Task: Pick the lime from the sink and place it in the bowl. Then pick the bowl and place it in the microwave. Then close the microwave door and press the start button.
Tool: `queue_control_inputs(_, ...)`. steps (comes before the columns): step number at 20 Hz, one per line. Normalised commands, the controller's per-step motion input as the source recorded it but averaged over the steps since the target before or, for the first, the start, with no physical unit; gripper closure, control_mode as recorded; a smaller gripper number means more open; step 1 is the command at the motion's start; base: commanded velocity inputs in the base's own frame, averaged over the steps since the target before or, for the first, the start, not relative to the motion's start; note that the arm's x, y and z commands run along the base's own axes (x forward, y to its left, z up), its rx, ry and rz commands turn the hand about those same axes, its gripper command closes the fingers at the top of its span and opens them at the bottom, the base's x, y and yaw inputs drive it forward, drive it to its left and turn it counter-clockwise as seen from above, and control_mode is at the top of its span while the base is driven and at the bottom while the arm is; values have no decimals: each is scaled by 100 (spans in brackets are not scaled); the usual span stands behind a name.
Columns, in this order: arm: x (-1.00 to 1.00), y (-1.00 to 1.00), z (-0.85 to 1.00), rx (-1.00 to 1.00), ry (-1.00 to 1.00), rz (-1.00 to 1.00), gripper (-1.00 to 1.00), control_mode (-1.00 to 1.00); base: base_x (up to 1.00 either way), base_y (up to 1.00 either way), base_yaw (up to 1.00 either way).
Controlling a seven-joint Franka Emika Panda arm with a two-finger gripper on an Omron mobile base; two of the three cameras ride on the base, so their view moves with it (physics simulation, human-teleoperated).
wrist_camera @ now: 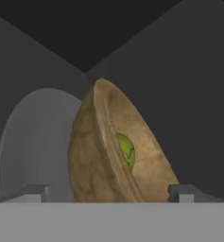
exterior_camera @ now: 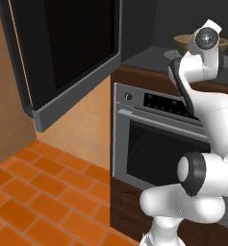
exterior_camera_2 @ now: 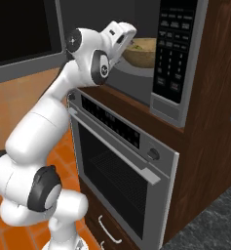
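Observation:
The tan wooden bowl [exterior_camera_2: 142,54] sits on the pale round plate [wrist_camera: 33,137] inside the microwave [exterior_camera_2: 175,58]. In the hand view the bowl [wrist_camera: 94,156] appears rolled on its side, with the yellow-green lime [wrist_camera: 126,149] lying in it. My gripper [wrist_camera: 108,193] is open at the bowl's near rim. Its fingertips [wrist_camera: 35,191] stand wide apart on either side of the rim, with a gap to the wood on both sides. From the left base view the hand [exterior_camera: 207,38] covers the middle of the bowl [exterior_camera: 183,43]. The microwave door [exterior_camera: 62,53] hangs wide open to the left.
Below the microwave is a steel oven [exterior_camera_2: 122,161] with a knob and bar handle. The microwave's button panel [exterior_camera_2: 171,49] is right of the cavity. An orange tiled floor [exterior_camera: 33,197] lies to the left, under the open door.

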Motion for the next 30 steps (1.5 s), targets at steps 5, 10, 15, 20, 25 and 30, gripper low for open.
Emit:
queue_control_inputs(5, -65, 45, 13, 0, -33, 7, -100, -100, 0, 0, 0)
queue_control_inputs(10, -100, 49, 60, -3, -1, 1, -100, -100, 0, 0, 0)
queue_control_inputs(15, -100, 48, 55, -5, 0, 0, -100, -100, 0, 0, 0)
queue_control_inputs(20, -100, 40, 11, -4, 0, 0, -100, -100, 0, 0, 0)
queue_control_inputs(25, -100, 56, 0, -10, 4, 0, -100, -100, 0, 0, 0)
queue_control_inputs(30, -100, 58, -6, -10, 9, 2, -100, -100, 0, 0, 0)
